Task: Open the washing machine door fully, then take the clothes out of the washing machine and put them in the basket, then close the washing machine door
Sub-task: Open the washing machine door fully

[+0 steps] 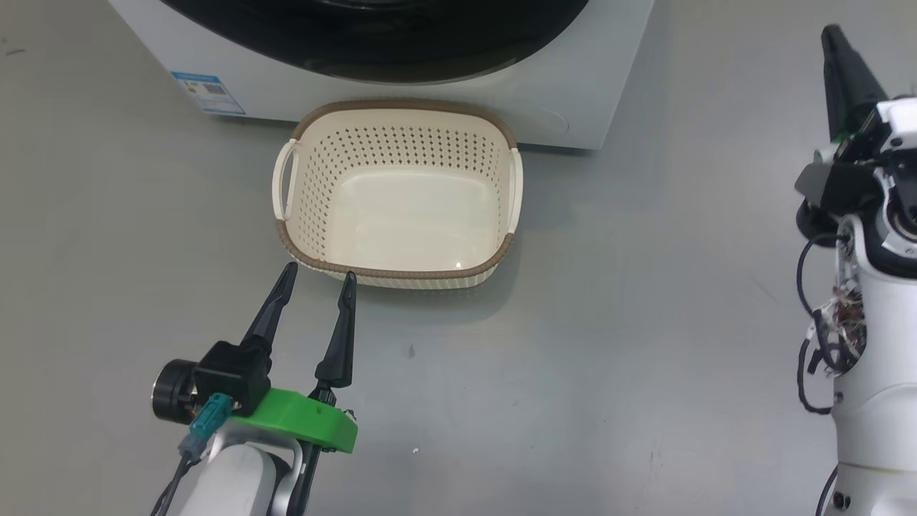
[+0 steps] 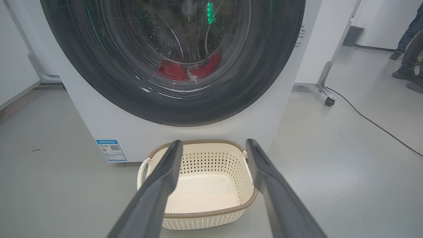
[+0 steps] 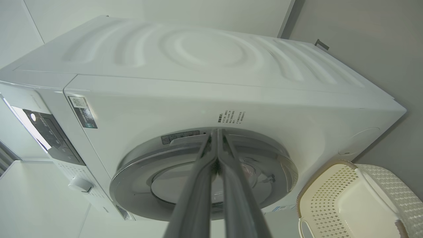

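Grey floor carries the washing machine. Its door is closed, and the clothes lie red in the drum behind the glass. The basket stands just in front of the washing machine, below the door. The left gripper, fingers spread and holding nothing, hovers at the basket's edge farthest from the washing machine. The right gripper, fingers pressed together on nothing, points at the door.

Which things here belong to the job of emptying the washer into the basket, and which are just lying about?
Job:
- washer
- door
- clothes
- basket

Lying about:
- cable
- wheeled stand
- a person's legs
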Controlling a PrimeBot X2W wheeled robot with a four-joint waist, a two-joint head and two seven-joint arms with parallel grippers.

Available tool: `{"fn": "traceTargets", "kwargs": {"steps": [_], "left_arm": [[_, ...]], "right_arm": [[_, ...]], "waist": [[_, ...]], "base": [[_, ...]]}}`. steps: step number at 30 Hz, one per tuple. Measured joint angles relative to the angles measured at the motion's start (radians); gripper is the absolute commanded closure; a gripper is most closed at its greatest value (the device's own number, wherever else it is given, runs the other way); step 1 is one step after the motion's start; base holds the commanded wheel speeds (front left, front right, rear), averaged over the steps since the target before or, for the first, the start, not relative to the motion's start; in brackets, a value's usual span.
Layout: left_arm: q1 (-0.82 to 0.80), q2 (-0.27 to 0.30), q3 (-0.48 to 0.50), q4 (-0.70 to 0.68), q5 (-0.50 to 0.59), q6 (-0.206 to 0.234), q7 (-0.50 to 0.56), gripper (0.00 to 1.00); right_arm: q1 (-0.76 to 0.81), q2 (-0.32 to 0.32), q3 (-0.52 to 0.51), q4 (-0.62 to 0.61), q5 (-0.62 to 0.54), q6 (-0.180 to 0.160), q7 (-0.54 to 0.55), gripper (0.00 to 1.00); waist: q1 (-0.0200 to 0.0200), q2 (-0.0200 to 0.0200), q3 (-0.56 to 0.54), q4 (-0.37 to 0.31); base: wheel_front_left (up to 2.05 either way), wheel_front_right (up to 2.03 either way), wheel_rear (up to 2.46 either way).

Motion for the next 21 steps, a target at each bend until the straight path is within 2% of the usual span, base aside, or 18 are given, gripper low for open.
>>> {"fn": "traceTargets", "kwargs": {"steps": [7,12,21], "left_arm": [[-0.036,-0.001,-0.027,-0.014,-0.039,0.01,0.0,0.0],[-0.059,-0.002,-0.036,-0.023,-0.062,0.022,0.0,0.0],[-0.1,-0.005,-0.067,-0.038,-0.105,0.037,0.0,0.0]], "right_arm": [[-0.13,-0.059,0.002,-0.006,0.009,-0.027,0.065,1.0],[-0.205,-0.093,0.011,0.012,0.008,-0.032,0.096,1.0],[-0.337,-0.114,0.027,0.072,0.011,-0.039,0.157,1.0]], "waist": [[0.0,0.0,0.059,0.042],[0.0,0.0,0.1,0.069],[0.0,0.0,0.164,0.12]], "base": [[0.0,0.0,0.0],[0.0,0.0,0.0],[0.0,0.0,0.0]]}}
